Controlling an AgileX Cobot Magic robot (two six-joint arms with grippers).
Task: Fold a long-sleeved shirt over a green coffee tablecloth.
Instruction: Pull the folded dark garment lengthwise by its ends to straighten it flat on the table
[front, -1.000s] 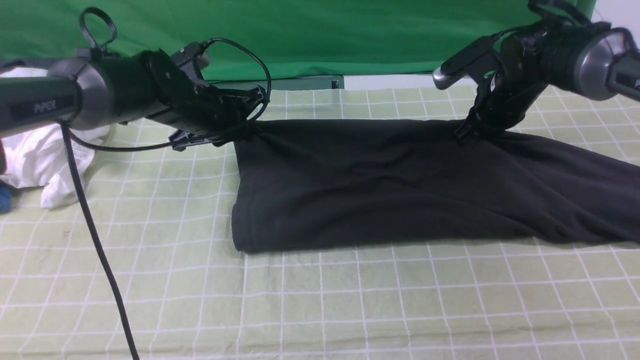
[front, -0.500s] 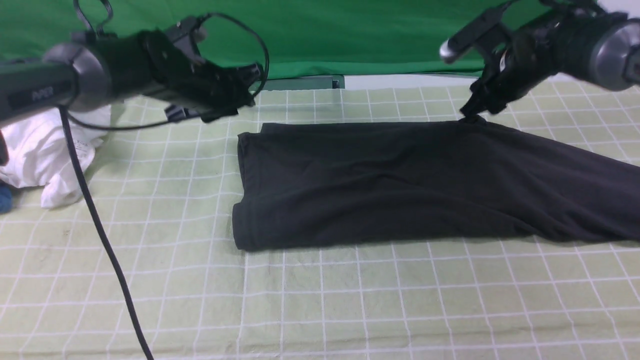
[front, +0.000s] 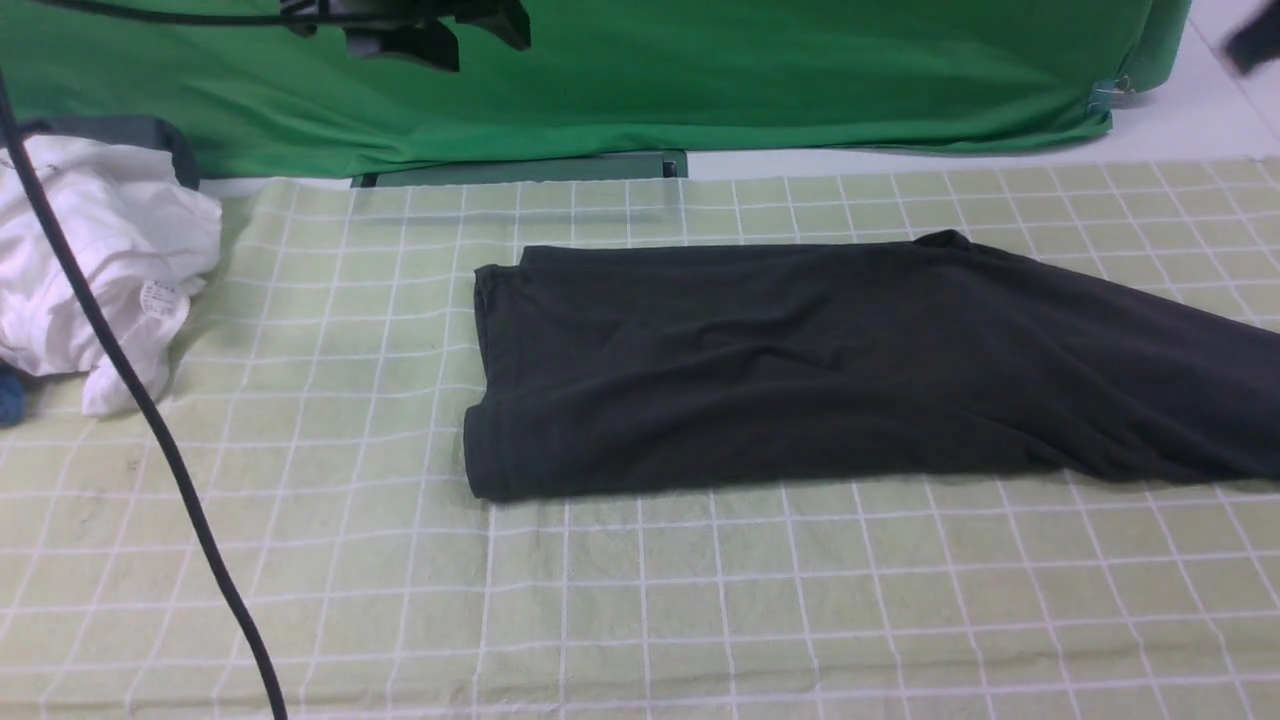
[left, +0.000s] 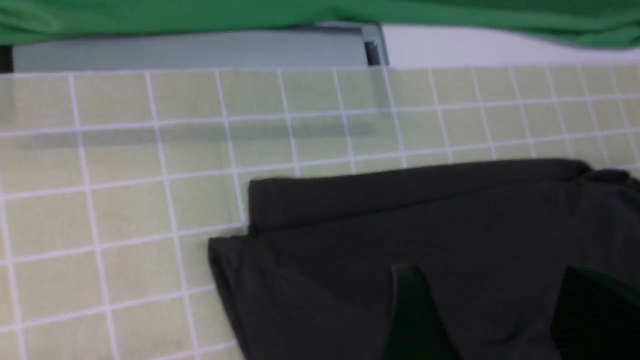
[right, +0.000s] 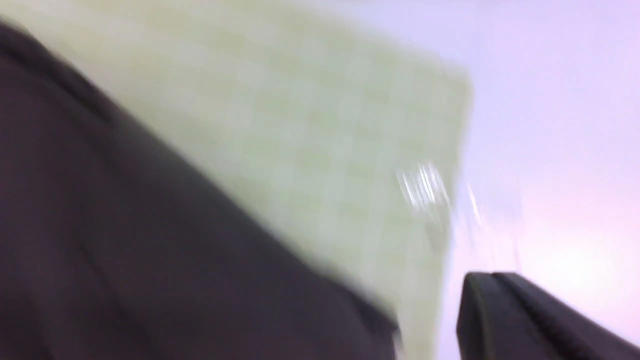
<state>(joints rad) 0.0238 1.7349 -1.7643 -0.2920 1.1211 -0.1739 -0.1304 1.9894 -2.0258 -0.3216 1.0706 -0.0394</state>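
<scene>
— Item, long-sleeved shirt (front: 800, 370): where?
— Centre frame, flat on the green coffee tablecloth (front: 700, 600). Top left, left gripper (left: 490, 274): jaws spread, empty, raised above it. Upper right, right gripper (right: 484, 292): jaws pressed together, clear of it.

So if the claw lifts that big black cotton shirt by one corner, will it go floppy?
Probably floppy: the big black cotton shirt lies limp with soft wrinkles, so it would likely droop. Its thin layers look light, and pushing it would probably bunch it up on the pale green gridded tablecloth rather than slide it.
</scene>
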